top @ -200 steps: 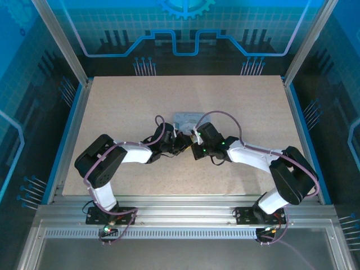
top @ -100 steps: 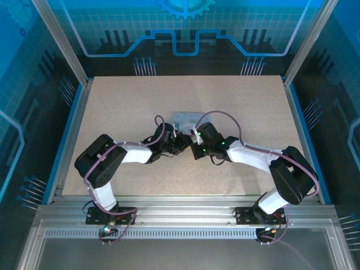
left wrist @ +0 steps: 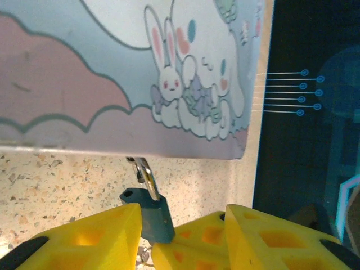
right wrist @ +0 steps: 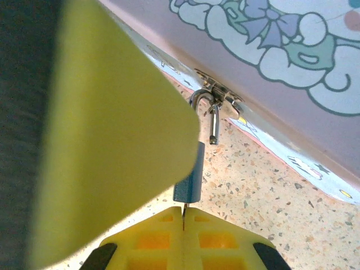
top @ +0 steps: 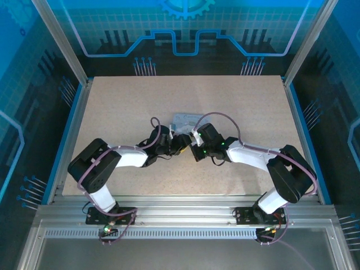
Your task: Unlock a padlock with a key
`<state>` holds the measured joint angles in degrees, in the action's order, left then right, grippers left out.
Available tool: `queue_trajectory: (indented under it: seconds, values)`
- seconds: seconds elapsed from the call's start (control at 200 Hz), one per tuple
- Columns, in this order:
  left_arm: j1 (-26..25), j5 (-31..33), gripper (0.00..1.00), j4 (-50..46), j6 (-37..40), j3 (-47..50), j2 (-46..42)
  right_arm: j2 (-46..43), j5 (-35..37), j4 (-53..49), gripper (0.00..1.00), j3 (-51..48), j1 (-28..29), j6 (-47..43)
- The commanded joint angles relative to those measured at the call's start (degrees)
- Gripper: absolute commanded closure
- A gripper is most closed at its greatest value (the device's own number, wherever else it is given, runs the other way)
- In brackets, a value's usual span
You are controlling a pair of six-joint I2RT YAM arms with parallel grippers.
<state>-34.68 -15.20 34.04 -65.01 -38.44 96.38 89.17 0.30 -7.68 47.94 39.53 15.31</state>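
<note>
padlock hanging on the box clasp, key held at its underside

the padlock (left wrist: 152, 216) hangs from the clasp (right wrist: 219, 93) on the front of the cartoon box (left wrist: 112, 73), just above the table (left wrist: 56, 185). the left claw (left wrist: 181, 212) stands partly open around the lock body without pinching it. the right claw (right wrist: 184, 218) is closed on the thin key (right wrist: 183, 208), which meets the lock's underside. the shackle (right wrist: 212, 121) seems to have one leg free, so the lock looks sprung. risk: with nothing clamping the body, a pull or twist on the key could swing the lock, bind the blade or drag the light box. no brand or writing can be read, just rabbit drawings.
</note>
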Motion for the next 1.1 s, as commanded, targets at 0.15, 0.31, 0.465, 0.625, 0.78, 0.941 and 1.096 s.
queue_trajectory:
  seconds: [0.15,0.31,0.465,0.625,0.78,0.941,1.096]
  values:
    - [2.2,1.5,0.55,3.0,-0.4,5.1,-4.2,2.5,-1.9,-1.5,1.0,1.3,-0.6,-6.0]
    - [3.7,1.4,0.55,3.1,-0.1,7.0,-6.0,3.6,-1.7,-3.6,1.0,2.1,-0.5,-8.2]
    - [4.9,1.4,0.54,2.2,0.9,7.8,-7.8,3.2,-0.8,-4.8,1.0,2.2,-0.4,-9.9]
    - [5.6,3.2,0.47,-2.7,4.3,7.3,-10.8,2.7,-0.2,-5.6,1.0,2.1,-0.3,-12.9]
    - [6.0,5.3,0.41,-11.8,9.5,4.7,-14.2,2.9,0.4,-6.2,1.0,4.2,-0.4,-14.9]
    - [6.2,5.2,0.37,-25.1,15.0,-0.2,-16.0,2.7,1.7,-5.9,1.0,4.0,-0.3,-17.5]
    - [7.7,4.9,0.35,-30.1,17.2,-2.2,-16.0,2.5,1.8,-5.8,1.0,4.5,-0.1,-18.8]
